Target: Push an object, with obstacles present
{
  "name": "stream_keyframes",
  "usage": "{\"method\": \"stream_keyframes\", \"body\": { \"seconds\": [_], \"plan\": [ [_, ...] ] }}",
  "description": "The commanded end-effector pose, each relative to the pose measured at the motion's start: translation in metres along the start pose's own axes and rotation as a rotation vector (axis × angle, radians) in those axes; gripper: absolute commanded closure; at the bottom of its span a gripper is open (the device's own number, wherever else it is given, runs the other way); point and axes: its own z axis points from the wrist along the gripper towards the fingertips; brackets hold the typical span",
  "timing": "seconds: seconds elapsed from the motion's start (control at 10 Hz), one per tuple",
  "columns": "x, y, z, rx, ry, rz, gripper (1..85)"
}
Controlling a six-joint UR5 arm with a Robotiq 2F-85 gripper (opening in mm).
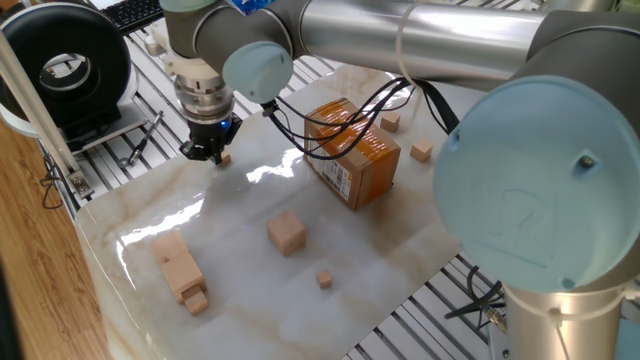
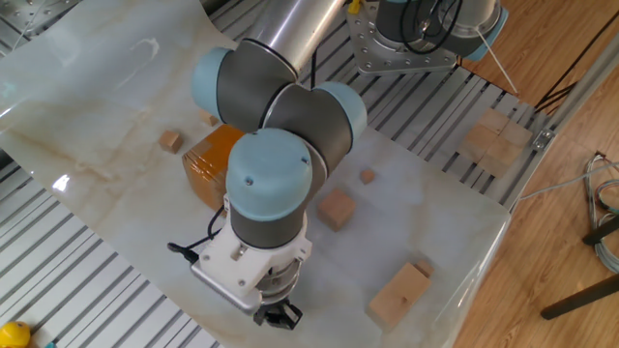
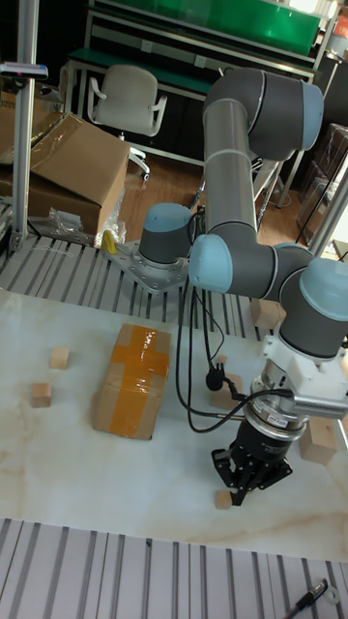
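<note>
While the gripper (image 3: 244, 480) hangs low over the marble table (image 1: 240, 280), its dark fingers (image 1: 204, 152) sit close together, holding nothing. Touching their tips is the tiny cube (image 3: 224, 499), near the table's edge and well apart from the cardboard box (image 1: 352, 150). Beyond the box from it lie two small cubes (image 1: 421, 150), and a mid-sized cube (image 1: 286, 233) sits nearer the box.

My arm (image 3: 232, 145) is built of brushed silver tubes joined by dark grey housings with pale blue round caps. A white flange and a ribbed silver collar lead to the small black gripper (image 3: 251, 474), which shows a blue glow. Black cables (image 1: 330, 120) loop loosely along the wrist.
</note>
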Motion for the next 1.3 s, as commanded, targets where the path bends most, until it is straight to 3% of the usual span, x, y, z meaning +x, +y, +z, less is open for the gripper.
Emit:
{"method": "stream_keyframes", "body": {
  "seconds": [0.0,0.3,0.5,0.7,0.9,1.0,1.2],
  "plan": [
    [0.003,-0.016,0.001,0.016,-0.008,-0.017,84.3],
    [0.003,-0.012,0.003,0.01,-0.008,-0.022,84.3],
    [-0.002,0.0,0.002,-0.016,-0.03,-0.011,84.3],
    [-0.008,0.002,0.002,-0.026,-0.054,0.06,84.3],
    [-0.006,-0.006,0.002,0.004,-0.045,0.079,84.3],
    [0.0,-0.005,0.002,-0.014,-0.02,0.062,84.3],
    [0.012,-0.039,0.001,-0.012,0.004,0.006,84.3]
  ]
}}
